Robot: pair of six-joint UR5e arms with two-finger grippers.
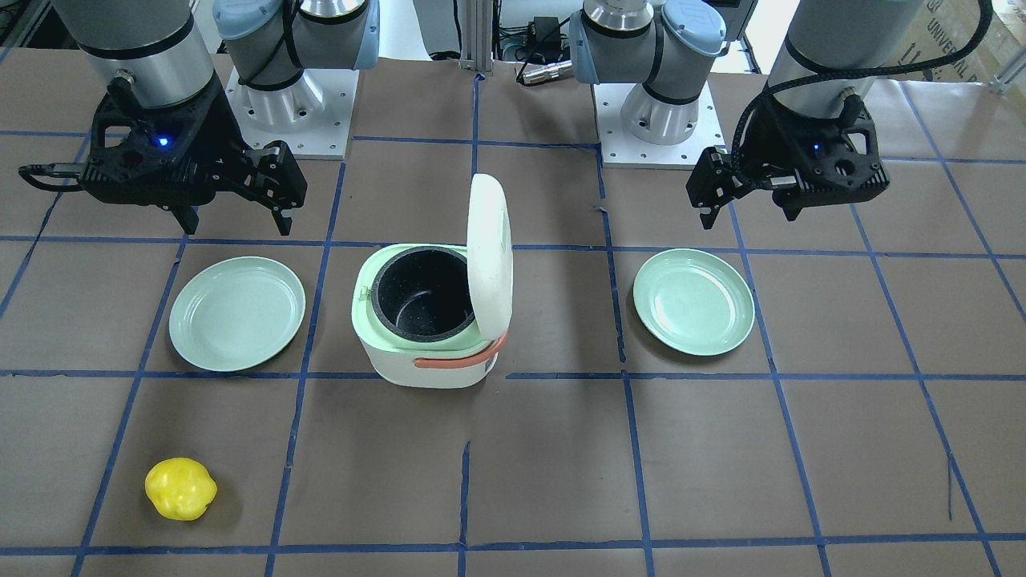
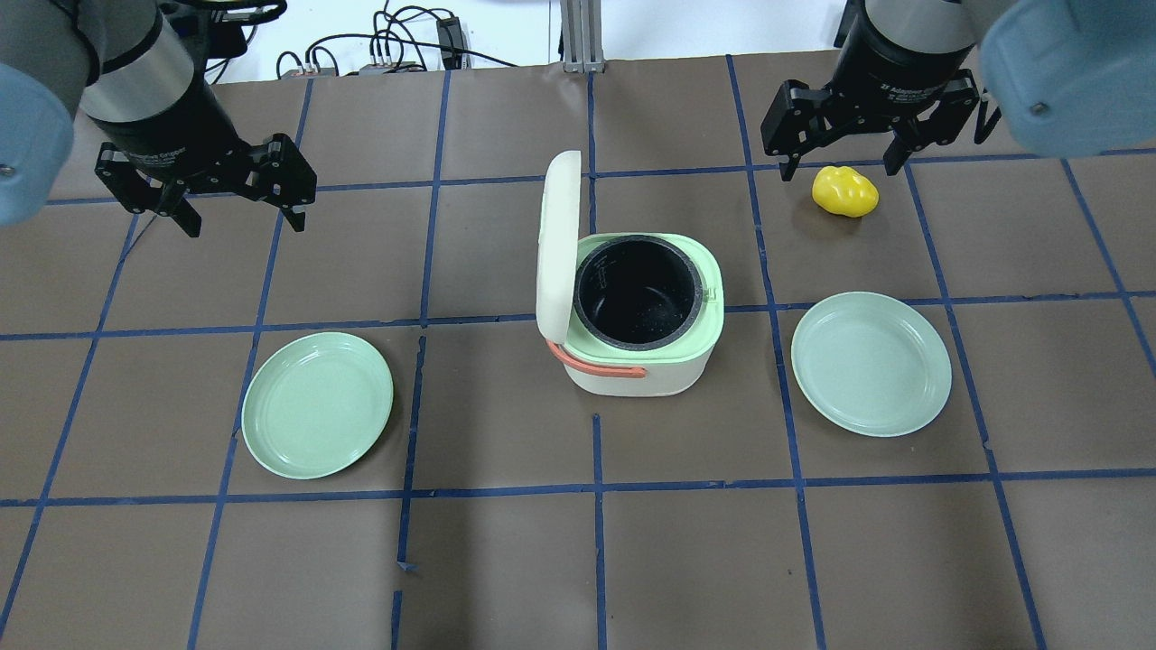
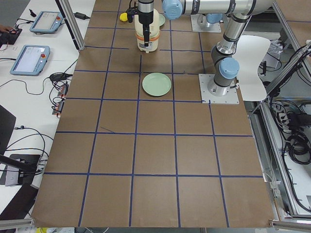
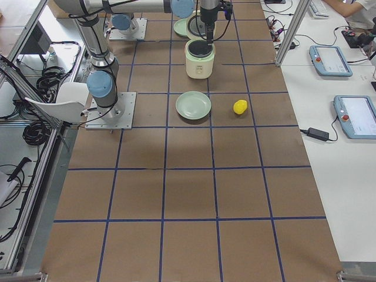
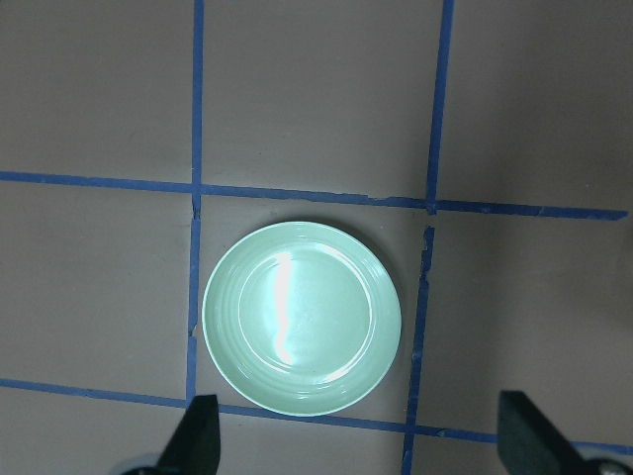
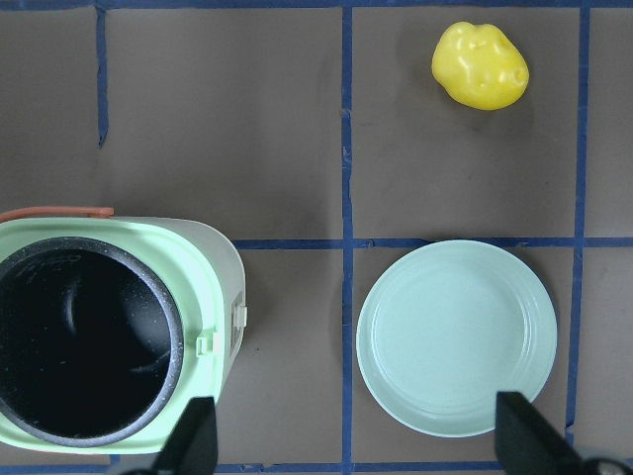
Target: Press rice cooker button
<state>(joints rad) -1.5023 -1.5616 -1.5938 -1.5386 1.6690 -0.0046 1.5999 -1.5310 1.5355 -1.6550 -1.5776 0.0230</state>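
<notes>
The rice cooker (image 2: 646, 366) stands mid-table, white with a pale green rim and an orange handle. Its lid (image 2: 557, 244) stands open and upright, and the black inner pot (image 2: 639, 291) is empty. A small white latch button (image 6: 238, 317) sits on the rim on the side away from the lid. My left gripper (image 2: 242, 217) hangs open and empty, high and well to the cooker's left. My right gripper (image 2: 842, 167) hangs open and empty, high and to the cooker's far right. The right wrist view shows the cooker (image 6: 213, 267) at its lower left.
A green plate (image 2: 317, 403) lies left of the cooker and shows below my left gripper in the left wrist view (image 5: 302, 317). A second green plate (image 2: 871, 362) lies right of the cooker. A yellow pepper-like object (image 2: 844, 191) lies beyond that plate.
</notes>
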